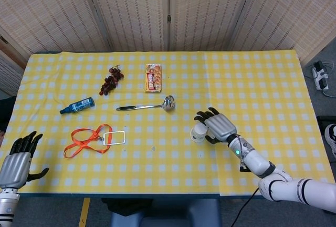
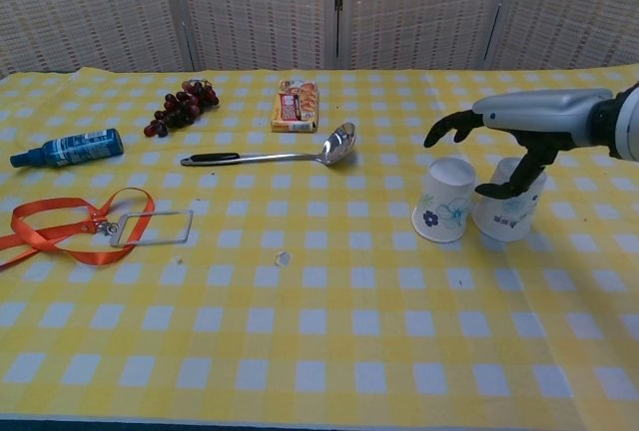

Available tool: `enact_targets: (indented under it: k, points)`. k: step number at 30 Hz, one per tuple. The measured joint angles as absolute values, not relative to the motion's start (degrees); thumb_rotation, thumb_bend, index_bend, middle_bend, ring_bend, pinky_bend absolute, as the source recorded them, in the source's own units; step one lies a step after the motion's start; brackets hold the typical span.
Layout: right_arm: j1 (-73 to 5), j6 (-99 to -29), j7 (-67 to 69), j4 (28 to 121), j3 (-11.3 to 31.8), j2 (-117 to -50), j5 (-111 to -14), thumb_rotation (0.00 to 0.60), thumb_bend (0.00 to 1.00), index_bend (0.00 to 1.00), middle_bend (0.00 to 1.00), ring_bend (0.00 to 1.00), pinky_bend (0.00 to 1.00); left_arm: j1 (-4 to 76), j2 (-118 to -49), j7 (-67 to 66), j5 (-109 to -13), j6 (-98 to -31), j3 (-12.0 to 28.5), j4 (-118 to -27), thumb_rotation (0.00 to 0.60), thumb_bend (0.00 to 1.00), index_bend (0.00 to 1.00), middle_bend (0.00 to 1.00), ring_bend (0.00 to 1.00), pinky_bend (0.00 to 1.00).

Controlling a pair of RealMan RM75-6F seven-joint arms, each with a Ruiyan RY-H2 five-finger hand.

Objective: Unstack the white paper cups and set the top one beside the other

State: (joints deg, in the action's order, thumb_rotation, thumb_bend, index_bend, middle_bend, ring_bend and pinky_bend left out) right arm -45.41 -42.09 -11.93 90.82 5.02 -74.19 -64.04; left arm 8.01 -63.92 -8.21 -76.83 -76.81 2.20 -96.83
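Two paper cups stand mouth-down on the desk (image 2: 300,351), side by side at right of centre: left cup (image 2: 445,200), right cup (image 2: 507,212). One right hand (image 2: 519,127) hovers over both, fingers spread, thumb against the right cup, gripping neither. One left hand (image 1: 18,161) hovers at the near left desk edge, fingers apart, holding nothing. Also present, one each: spoon (image 2: 275,155), grape bunch (image 2: 180,106), snack box (image 2: 298,105), blue bottle (image 2: 68,147), orange lanyard (image 2: 75,226) with a clear badge holder (image 2: 152,227).

A staged test room: checkered tablecloth (image 1: 262,74) before woven folding screens (image 1: 131,11).
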Motion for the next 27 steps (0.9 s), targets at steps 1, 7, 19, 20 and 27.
enact_targets:
  k: [1,7,19,20,27]
  points:
    - [-45.31,-42.17,-11.81,90.97,4.96,-74.02,-64.12,0.600,0.44,0.15,0.11,0.14,0.02,8.05,-63.93,-8.25,-76.85,-76.75,2.19,-96.86,0.600,0.24,0.04,0.01,0.00,0.00]
    - [-43.66,-45.10,-10.26,93.39,5.03,-71.75,-65.87,0.600,0.44,0.15,0.10,0.14,0.02,8.19,-63.85,-8.24,-76.70,-76.57,2.29,-96.99,0.600,0.24,0.04,0.01,0.00,0.00]
    - [-30.98,-67.50,-9.41,97.78,2.83,-66.75,-73.98,0.600,0.44,0.15,0.07,0.10,0.02,8.19,-65.98,-8.80,-78.64,-79.73,3.34,-95.49,0.600,0.24,0.05,0.01,0.00,0.00]
    - [-29.08,-70.26,-9.29,97.82,2.34,-66.53,-75.05,0.600,0.44,0.14,0.07,0.10,0.02,8.24,-66.14,-9.10,-78.57,-79.78,3.48,-95.47,0.600,0.24,0.05,0.01,0.00,0.00]
    - [-18.27,-83.11,-5.87,96.62,-0.86,-66.33,-81.03,0.600,0.44,0.14,0.06,0.10,0.02,8.86,-67.19,-10.74,-78.20,-79.89,4.19,-95.69,0.600,0.24,0.05,0.01,0.00,0.00]
